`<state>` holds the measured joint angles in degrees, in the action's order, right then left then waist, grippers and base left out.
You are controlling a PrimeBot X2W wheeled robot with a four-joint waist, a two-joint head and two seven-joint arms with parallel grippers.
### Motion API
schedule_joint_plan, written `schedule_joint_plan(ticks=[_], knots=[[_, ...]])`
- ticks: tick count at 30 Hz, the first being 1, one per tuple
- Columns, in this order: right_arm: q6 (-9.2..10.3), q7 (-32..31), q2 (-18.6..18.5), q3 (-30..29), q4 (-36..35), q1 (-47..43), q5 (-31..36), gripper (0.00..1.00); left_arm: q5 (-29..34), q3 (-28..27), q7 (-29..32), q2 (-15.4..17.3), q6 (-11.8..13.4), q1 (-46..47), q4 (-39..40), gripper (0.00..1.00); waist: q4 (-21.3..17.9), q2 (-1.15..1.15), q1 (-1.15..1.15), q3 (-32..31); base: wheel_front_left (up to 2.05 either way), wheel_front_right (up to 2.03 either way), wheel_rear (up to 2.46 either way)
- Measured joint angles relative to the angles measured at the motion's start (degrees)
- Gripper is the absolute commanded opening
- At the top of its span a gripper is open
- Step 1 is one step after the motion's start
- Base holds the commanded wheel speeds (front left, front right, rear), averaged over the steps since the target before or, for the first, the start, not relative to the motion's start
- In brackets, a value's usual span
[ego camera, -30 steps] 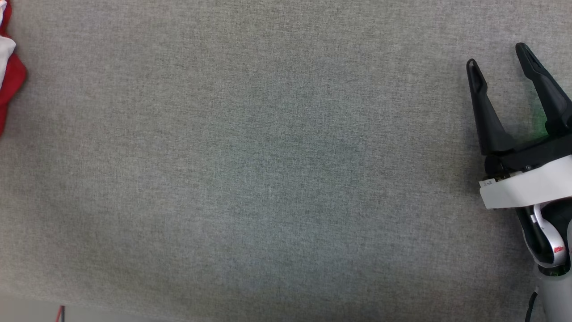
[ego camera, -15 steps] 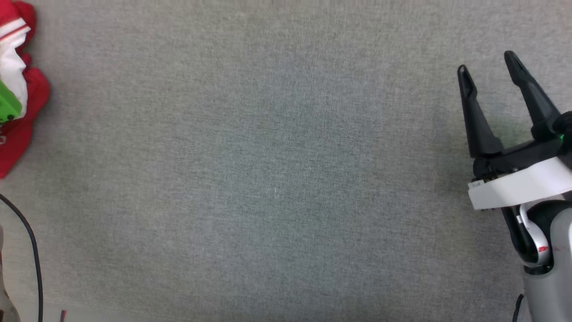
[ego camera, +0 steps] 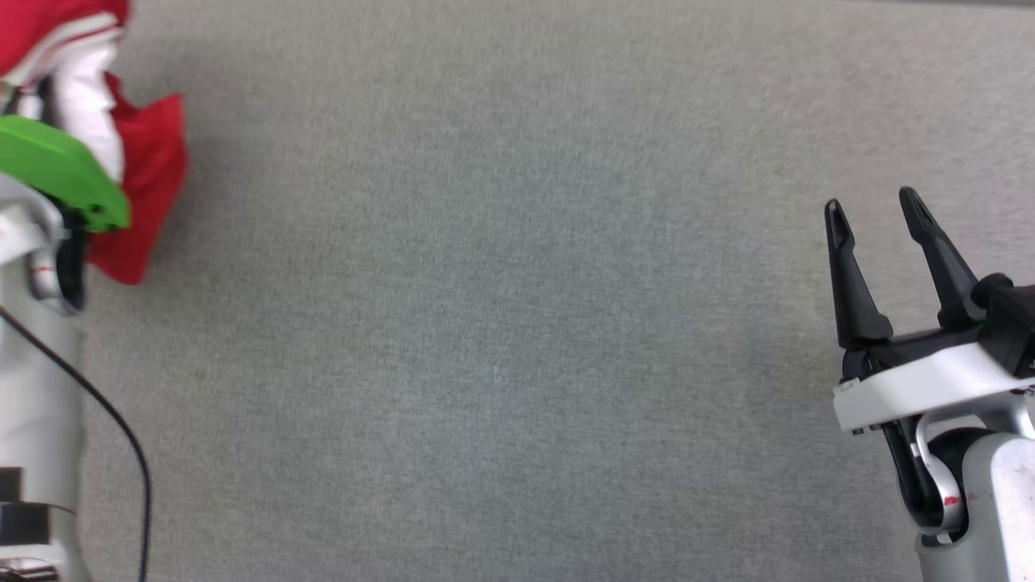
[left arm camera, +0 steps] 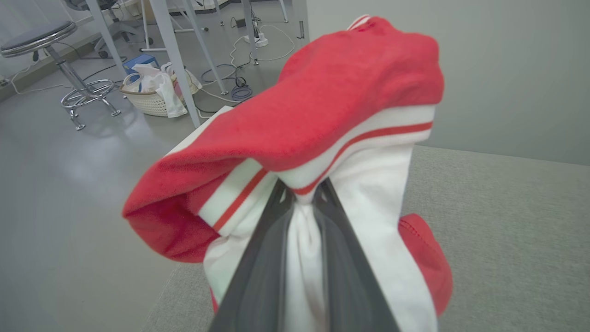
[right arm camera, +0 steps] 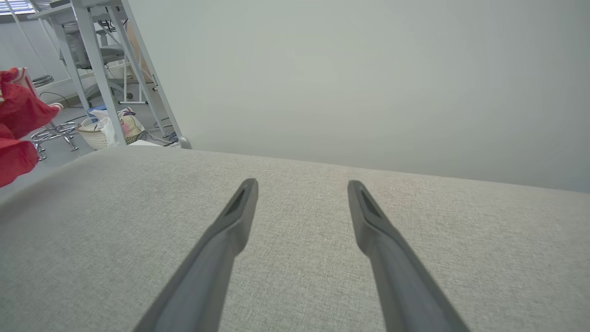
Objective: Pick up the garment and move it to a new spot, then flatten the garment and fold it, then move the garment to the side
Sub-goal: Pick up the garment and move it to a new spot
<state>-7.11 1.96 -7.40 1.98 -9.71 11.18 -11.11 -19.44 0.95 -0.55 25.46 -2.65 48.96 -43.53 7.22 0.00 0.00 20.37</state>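
Currently: jersey T-shirt [left arm camera: 322, 92] lifted, left gripper [left arm camera: 302, 198] jaws clamped on it; right gripper [ego camera: 870, 200] jaws apart, empty. Tbd: table [ego camera: 485, 323] set-down, flatten, fold, shift aside.

Garment [left arm camera: 322, 92]: one, red and white.
Pincers: two, the left pincer [left arm camera: 302, 186] and the right pincer [ego camera: 872, 206].
Fingers [right arm camera: 230, 240]: two dark ones on each pincer, four in all.
Desk [ego camera: 485, 323]: one, grey cloth top.
Stool [left arm camera: 39, 32]: one, round-seated, on the floor.
Basket [left arm camera: 150, 101]: one, pale woven.
Blue box [left arm camera: 140, 60]: one, near the basket.
Black cable [ego camera: 148, 517]: one, beside the left arm.
Green cover [ego camera: 57, 170]: one, on the left wrist.
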Motion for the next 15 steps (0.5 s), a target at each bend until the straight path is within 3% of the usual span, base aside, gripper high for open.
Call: schedule_joint_plan(ticks=[11,15], knots=[[0.0,-0.81,0.94,-2.04,-0.24,-3.73,1.59,1.0,0.23,7.9,7.04,-8.8,-1.15,-10.14,14.32,0.0,-4.32,0.0,0.0,-7.77,0.0,0.0,0.0],[0.0,-1.21,1.67,-4.1,-0.6,-5.67,1.78,1.0,-0.58,12.78,10.25,-14.02,-1.92,-16.32,21.85,0.0,-7.51,0.0,0.0,-9.26,0.0,0.0,0.0]])
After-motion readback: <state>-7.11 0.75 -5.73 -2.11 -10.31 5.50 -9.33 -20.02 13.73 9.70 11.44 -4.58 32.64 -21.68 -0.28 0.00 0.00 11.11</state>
